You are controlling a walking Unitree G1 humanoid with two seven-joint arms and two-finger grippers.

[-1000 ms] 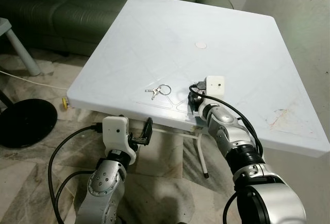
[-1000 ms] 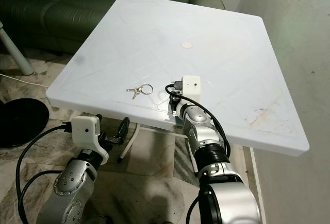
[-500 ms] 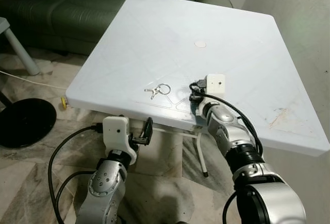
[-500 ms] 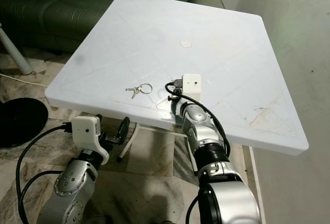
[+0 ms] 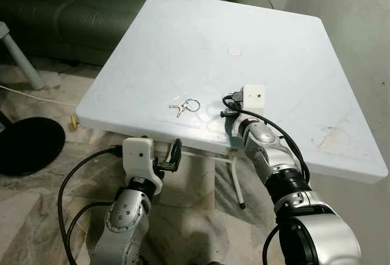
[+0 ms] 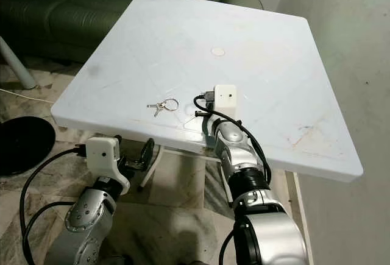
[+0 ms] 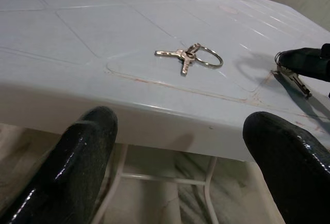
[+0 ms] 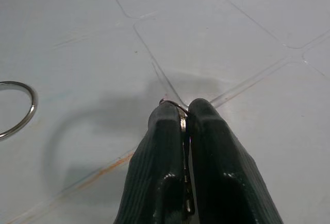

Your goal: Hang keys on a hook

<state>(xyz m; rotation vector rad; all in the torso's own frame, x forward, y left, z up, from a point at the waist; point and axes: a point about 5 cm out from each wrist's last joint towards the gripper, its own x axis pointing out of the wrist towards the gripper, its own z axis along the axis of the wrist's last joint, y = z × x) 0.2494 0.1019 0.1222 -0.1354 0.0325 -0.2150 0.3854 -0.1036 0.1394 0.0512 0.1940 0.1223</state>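
Two grippers | right gripper (image 8: pixel 184 115) pinches thin metal piece (image 8: pixel 183 123), keys (image 5: pixel 186 106) at its nine o'clock | left gripper (image 7: pixel 178 131) spread, idle | I fear the piece slipping: grip is shallow.

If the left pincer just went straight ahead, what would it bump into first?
Probably the white table's front edge: the left pincer sits open, about level with the tabletop, so the keys lie above its line.

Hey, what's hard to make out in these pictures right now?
The metal piece in the right gripper: right wrist view, shut jaws cover most of it; unidentifiable.
The key ring: right wrist view, cut off by the picture's edge.
The keys: eye views, too small for detail.
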